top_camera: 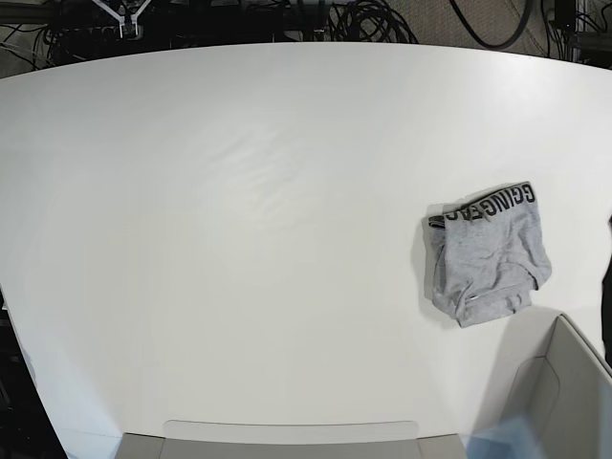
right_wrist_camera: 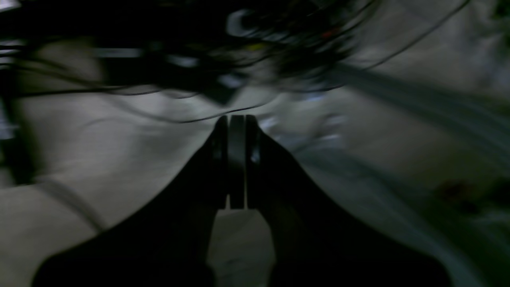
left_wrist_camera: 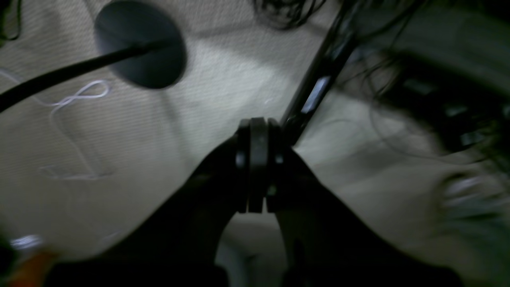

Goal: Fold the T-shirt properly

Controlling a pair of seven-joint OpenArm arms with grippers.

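A robotics lab or test bench is suggested. A broad white table [top_camera: 239, 210] is seen from overhead, with tangled black cables [top_camera: 368, 19] bundled along its far edge and grey bins [top_camera: 564, 392] set at its near edge. Carpeted floor [left_wrist_camera: 131, 131] strewn with loose wires is shown in the wrist views.

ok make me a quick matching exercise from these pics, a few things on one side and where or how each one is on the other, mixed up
Things:
1. T-shirt
2. left gripper
3. black cables
4. grey bin

Places or states:
a. beyond the table's far edge
b. shut, holding nothing
c. bottom right corner of the base view
d. folded small on the right side of the table, lettered band at its far edge

Pairs: 1-d, 2-b, 3-a, 4-c
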